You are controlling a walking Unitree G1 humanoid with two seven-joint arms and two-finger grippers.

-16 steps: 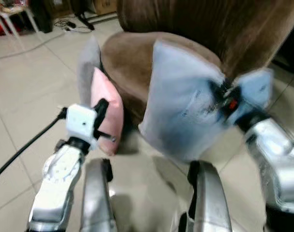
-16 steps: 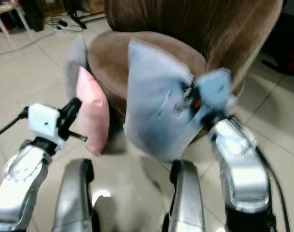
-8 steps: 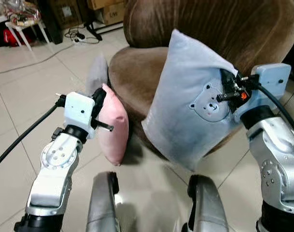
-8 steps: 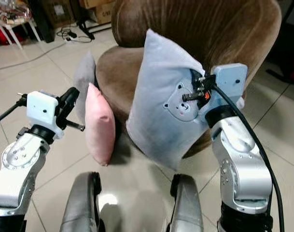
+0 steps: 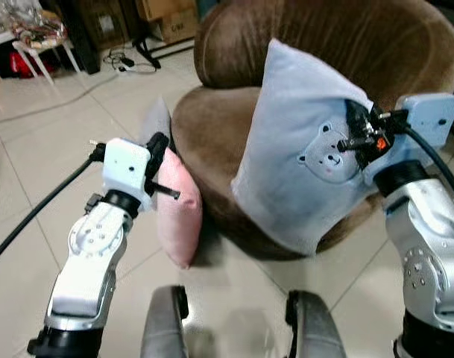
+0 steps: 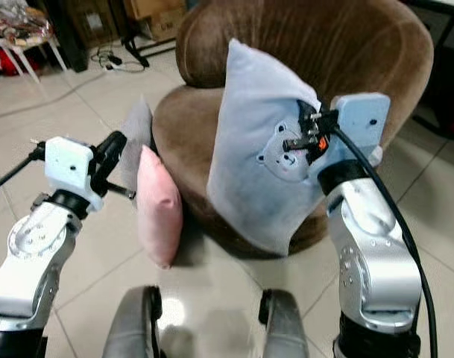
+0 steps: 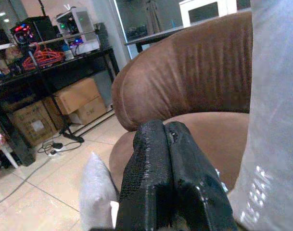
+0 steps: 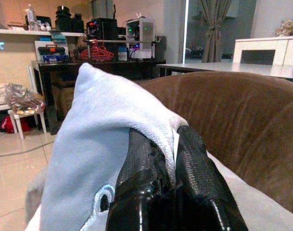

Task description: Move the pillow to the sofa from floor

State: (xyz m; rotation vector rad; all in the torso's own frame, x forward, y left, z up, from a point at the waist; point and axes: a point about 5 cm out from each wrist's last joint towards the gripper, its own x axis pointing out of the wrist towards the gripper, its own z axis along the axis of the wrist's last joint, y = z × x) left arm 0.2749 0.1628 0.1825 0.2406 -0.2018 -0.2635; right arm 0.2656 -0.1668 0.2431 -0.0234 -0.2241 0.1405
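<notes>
A light blue pillow (image 5: 301, 156) with a bear face hangs in the air in front of the brown round sofa (image 5: 286, 45), its lower corner over the seat's front edge. My right gripper (image 5: 353, 130) is shut on the pillow's upper right edge; in the right wrist view the black fingers (image 8: 146, 183) pinch the blue fabric (image 8: 93, 144). My left gripper (image 5: 161, 160) is shut and holds nothing, raised beside a pink pillow (image 5: 178, 212). In the left wrist view its fingers (image 7: 170, 178) are pressed together before the sofa (image 7: 194, 82).
The pink pillow and a grey pillow (image 5: 158, 119) stand on the tiled floor (image 5: 33, 171) against the sofa's left side. Boxes (image 5: 167, 15), cables (image 5: 122, 60) and a small white table (image 5: 40, 45) lie at the back left. My legs (image 5: 167, 328) show below.
The view has shifted and sharpened. My right gripper has carried the blue pillow slightly higher and closer over the sofa seat. The left arm has also risen.
</notes>
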